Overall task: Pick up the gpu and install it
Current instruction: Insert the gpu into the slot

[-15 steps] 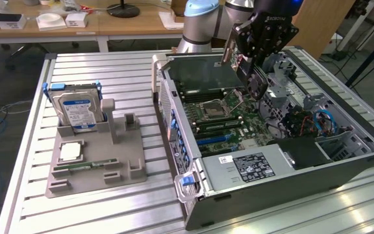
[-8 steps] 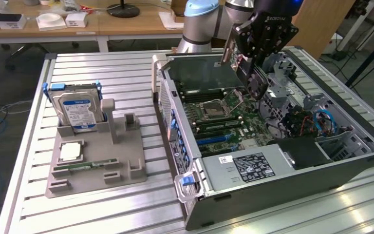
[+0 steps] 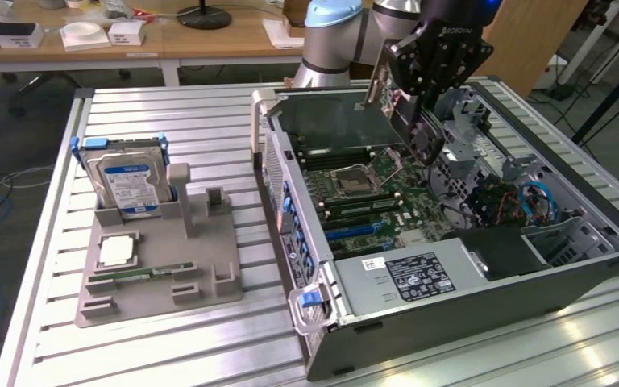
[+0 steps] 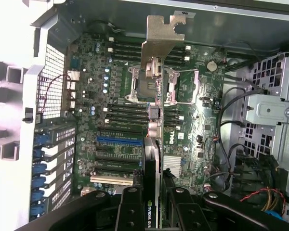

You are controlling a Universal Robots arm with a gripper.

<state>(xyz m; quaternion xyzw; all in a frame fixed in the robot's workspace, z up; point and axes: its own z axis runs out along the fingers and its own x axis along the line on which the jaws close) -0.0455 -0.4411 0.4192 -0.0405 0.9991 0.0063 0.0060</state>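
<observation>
The gpu (image 3: 337, 121), a green card, hangs tilted over the open computer case (image 3: 288, 201), above the motherboard (image 3: 380, 201). My gripper (image 3: 415, 121) is shut on one end of it. In the wrist view the gpu (image 4: 156, 120) appears edge-on, running away from my gripper (image 4: 154, 207) with its silver bracket (image 4: 161, 41) at the far end, toward the case's rear wall. It floats over the CPU socket (image 4: 149, 84), apart from the board. The blue expansion slot (image 4: 118, 140) lies beside the card's line, with nothing in it.
A grey fixture (image 3: 159, 274) on the slatted table, at the exterior view's left, holds a hard drive with a blue label (image 3: 126, 181), a CPU (image 3: 116, 250) and a memory stick (image 3: 138, 274). Inside the case sit a power supply (image 3: 417, 274), cables (image 4: 231, 144) and a drive cage (image 4: 269, 110).
</observation>
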